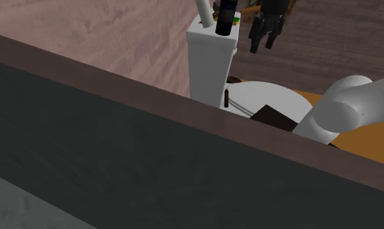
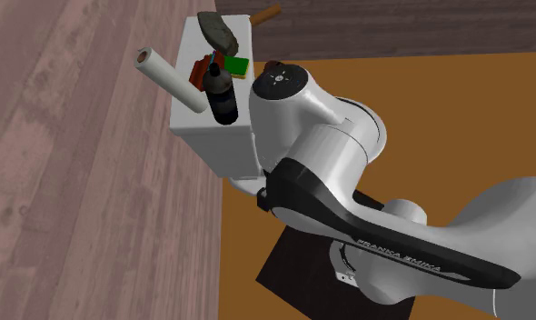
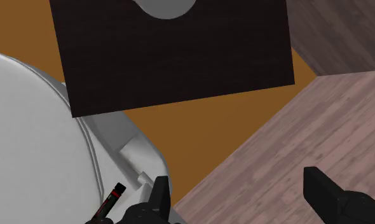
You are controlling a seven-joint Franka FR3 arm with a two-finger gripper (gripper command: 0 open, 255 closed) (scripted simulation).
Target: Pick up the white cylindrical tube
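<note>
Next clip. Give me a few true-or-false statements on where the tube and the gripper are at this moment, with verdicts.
1. The gripper is open and holds nothing. True.
2. The white tube lies on the wood floor. False: it rests on top of the white box, with one end jutting past the edge.
3. A dark bottle stands on the box beside the tube. True.
4. The arm's base sits on green floor. False: the floor around the dark stand is orange-brown.
</note>
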